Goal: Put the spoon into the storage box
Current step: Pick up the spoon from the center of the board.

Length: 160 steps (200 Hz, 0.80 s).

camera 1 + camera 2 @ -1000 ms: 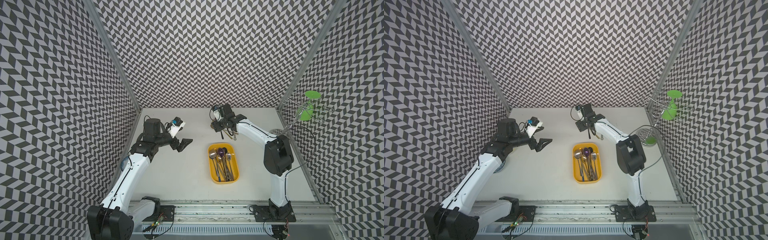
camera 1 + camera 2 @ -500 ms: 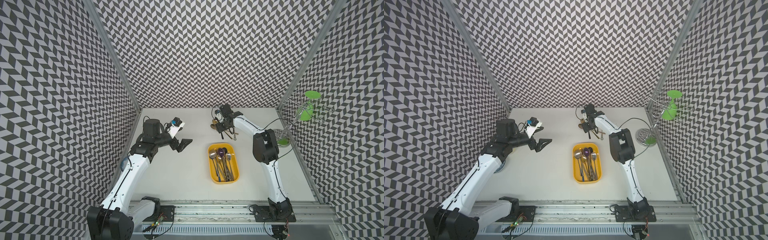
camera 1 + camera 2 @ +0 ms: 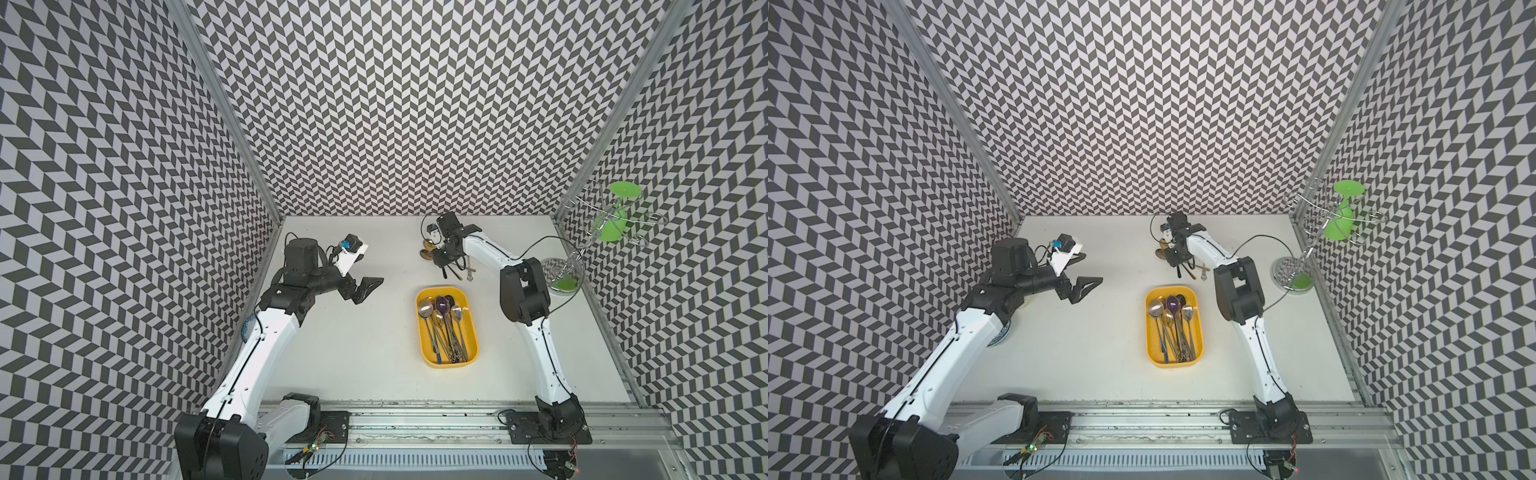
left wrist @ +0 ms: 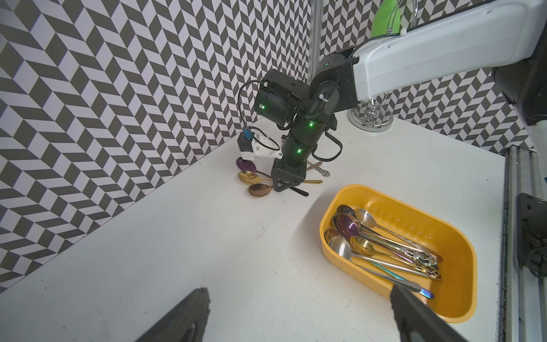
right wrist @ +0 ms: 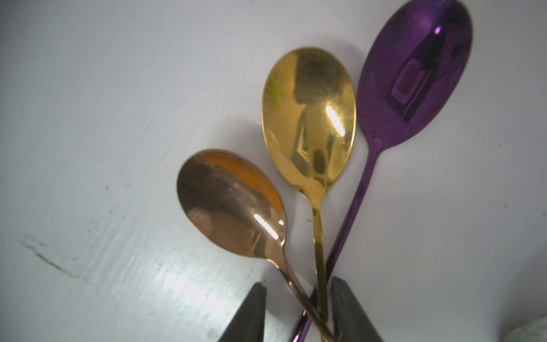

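Three spoons lie fanned on the table near the back wall: a copper spoon [image 5: 231,204], a gold spoon [image 5: 309,118] and a purple spoon [image 5: 414,74]. My right gripper [image 5: 297,284] points down over their crossing handles. Its jaws stand narrow around them: one finger touches the gold handle, while a gap remains beside the other. Both top views show this gripper [image 3: 442,262] [image 3: 1173,259] just behind the yellow storage box [image 3: 451,365] [image 3: 1173,365], which holds several spoons. My left gripper [image 3: 359,291] [image 4: 299,291] hovers wide open and empty to the left of the box.
A chrome wire rack [image 3: 561,270] with a green glass [image 3: 611,224] stands at the right wall. A patterned plate [image 3: 1000,336] lies under my left arm. More cutlery handles [image 3: 461,270] stick out in front of the right gripper.
The right arm has drawn its elbow in toward the middle and set the gripper down over the spoon handles. Its jaws have narrowed around them. The left arm has stayed still.
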Each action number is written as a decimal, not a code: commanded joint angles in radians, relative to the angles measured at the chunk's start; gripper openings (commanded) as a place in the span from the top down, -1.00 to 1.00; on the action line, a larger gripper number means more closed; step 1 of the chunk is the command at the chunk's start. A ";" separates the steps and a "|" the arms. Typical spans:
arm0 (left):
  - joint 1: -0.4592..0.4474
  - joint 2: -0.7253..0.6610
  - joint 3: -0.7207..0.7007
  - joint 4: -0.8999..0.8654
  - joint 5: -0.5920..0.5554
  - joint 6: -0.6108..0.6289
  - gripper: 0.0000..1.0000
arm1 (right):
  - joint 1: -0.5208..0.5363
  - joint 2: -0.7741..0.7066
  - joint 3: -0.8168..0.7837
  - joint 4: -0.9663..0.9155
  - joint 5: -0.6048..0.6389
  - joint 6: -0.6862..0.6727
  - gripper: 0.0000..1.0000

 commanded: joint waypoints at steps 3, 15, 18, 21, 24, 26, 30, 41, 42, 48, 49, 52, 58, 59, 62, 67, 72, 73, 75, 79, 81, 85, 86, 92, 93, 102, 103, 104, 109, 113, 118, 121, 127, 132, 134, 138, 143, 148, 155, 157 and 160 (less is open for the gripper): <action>0.007 -0.011 0.010 0.001 0.025 -0.010 -0.99 | 0.002 -0.017 -0.046 -0.054 0.004 -0.006 0.45; 0.009 -0.014 -0.006 0.018 0.029 -0.010 -0.99 | 0.001 -0.024 -0.044 -0.059 0.004 -0.002 0.55; 0.009 -0.014 -0.010 0.021 0.030 -0.011 -0.99 | 0.001 -0.026 -0.043 -0.060 0.003 -0.002 0.57; 0.009 -0.012 -0.012 0.024 0.030 -0.013 -0.98 | 0.003 -0.029 -0.045 -0.064 0.001 -0.003 0.58; 0.010 -0.012 -0.011 0.025 0.030 -0.013 -0.99 | 0.003 -0.032 -0.049 -0.065 0.000 -0.003 0.59; 0.010 -0.011 -0.010 0.024 0.030 -0.015 -0.99 | 0.003 -0.036 -0.052 -0.066 0.000 -0.003 0.62; 0.011 -0.009 -0.003 0.019 0.030 -0.015 -0.99 | 0.003 -0.043 -0.057 -0.066 0.000 -0.003 0.64; 0.012 -0.007 0.014 0.000 0.031 -0.015 -0.99 | 0.003 -0.060 -0.073 -0.062 0.006 -0.004 0.67; 0.012 -0.007 0.015 0.000 0.032 -0.015 -0.99 | 0.002 -0.061 -0.074 -0.062 0.006 -0.004 0.67; 0.012 -0.008 0.017 -0.001 0.033 -0.015 -0.98 | 0.003 -0.066 -0.074 -0.060 0.008 -0.005 0.70; 0.013 -0.008 0.016 0.000 0.033 -0.015 -0.99 | 0.003 -0.067 -0.073 -0.060 0.008 -0.005 0.71; 0.013 -0.010 0.013 0.003 0.033 -0.015 -0.99 | 0.003 -0.068 -0.070 -0.060 0.011 -0.005 0.72; 0.013 -0.012 0.004 0.011 0.033 -0.015 -0.99 | 0.003 -0.072 -0.067 -0.063 0.012 -0.003 0.75; 0.013 -0.013 0.002 0.013 0.034 -0.015 -0.99 | 0.003 -0.073 -0.066 -0.063 0.011 -0.003 0.76; 0.015 -0.012 -0.003 0.017 0.035 -0.016 -0.98 | 0.003 -0.075 -0.064 -0.063 0.010 -0.002 0.79; 0.015 -0.013 -0.009 0.022 0.036 -0.016 -0.99 | 0.003 -0.080 -0.067 -0.064 0.005 -0.002 0.82; 0.017 -0.011 -0.009 0.022 0.037 -0.018 -0.99 | 0.003 -0.087 -0.073 -0.064 0.001 -0.002 0.86; 0.017 -0.011 -0.009 0.022 0.036 -0.018 -0.99 | 0.003 -0.089 -0.074 -0.064 0.000 -0.002 0.87; 0.016 -0.009 -0.007 0.021 0.037 -0.019 -0.99 | 0.004 -0.092 -0.077 -0.064 0.000 -0.002 0.87; 0.018 -0.009 -0.002 0.017 0.036 -0.020 -0.99 | 0.003 -0.098 -0.083 -0.063 0.000 -0.002 0.88; 0.019 -0.008 0.002 0.014 0.036 -0.020 -0.99 | 0.003 -0.101 -0.086 -0.064 0.000 -0.002 0.89; 0.019 -0.007 0.008 0.008 0.037 -0.019 -0.99 | 0.003 -0.106 -0.091 -0.062 0.002 -0.001 0.90; 0.019 -0.007 0.010 0.008 0.037 -0.018 -0.99 | 0.003 -0.107 -0.092 -0.062 0.002 -0.001 0.90; 0.018 -0.008 0.012 0.005 0.037 -0.019 -0.99 | 0.003 -0.113 -0.094 -0.060 0.004 -0.001 0.91; 0.019 -0.009 0.012 0.005 0.037 -0.019 -0.99 | 0.002 -0.114 -0.094 -0.060 0.004 -0.001 0.92; 0.018 -0.011 0.001 0.015 0.040 -0.020 -0.98 | 0.003 -0.120 -0.094 -0.061 0.004 -0.001 0.94; 0.019 -0.012 0.000 0.016 0.040 -0.020 -0.99 | 0.003 -0.120 -0.094 -0.060 0.004 -0.001 0.94; 0.019 -0.013 -0.002 0.018 0.040 -0.020 -0.99 | 0.003 -0.122 -0.095 -0.060 0.004 -0.001 0.94; 0.021 -0.013 -0.008 0.025 0.043 -0.021 -0.99 | 0.003 -0.126 -0.096 -0.060 0.003 0.000 0.95; 0.022 -0.013 -0.014 0.030 0.045 -0.022 -0.99 | 0.004 -0.130 -0.099 -0.062 -0.001 0.000 0.95; 0.022 -0.012 -0.013 0.031 0.045 -0.024 -0.99 | 0.003 -0.139 -0.104 -0.063 -0.005 0.000 0.95; 0.022 -0.010 -0.011 0.029 0.045 -0.024 -0.98 | 0.003 -0.143 -0.110 -0.062 -0.005 0.000 0.95; 0.024 -0.008 -0.003 0.021 0.045 -0.024 -0.99 | 0.003 -0.157 -0.121 -0.057 -0.003 0.001 0.95; 0.023 -0.007 0.005 0.012 0.045 -0.024 -0.99 | 0.003 -0.167 -0.128 -0.052 0.002 0.001 0.95; 0.023 -0.007 0.007 0.010 0.044 -0.024 -0.99 | 0.003 -0.170 -0.130 -0.051 0.003 0.000 0.95; 0.024 -0.008 0.009 0.008 0.045 -0.024 -0.99 | 0.003 -0.174 -0.131 -0.049 0.005 -0.001 0.95; 0.023 -0.010 0.008 0.011 0.045 -0.024 -0.99 | 0.003 -0.178 -0.127 -0.049 0.010 -0.001 0.95; 0.023 -0.011 0.002 0.017 0.045 -0.023 -0.99 | 0.001 -0.180 -0.124 -0.048 0.012 0.001 0.95; 0.025 -0.012 -0.011 0.028 0.049 -0.025 -0.99 | 0.001 -0.183 -0.119 -0.050 0.015 0.003 0.95; 0.025 -0.012 -0.014 0.031 0.050 -0.026 -0.98 | 0.001 -0.185 -0.120 -0.050 0.015 0.004 0.95; 0.025 -0.012 -0.015 0.034 0.051 -0.025 -0.99 | 0.001 -0.187 -0.122 -0.051 0.013 0.005 0.95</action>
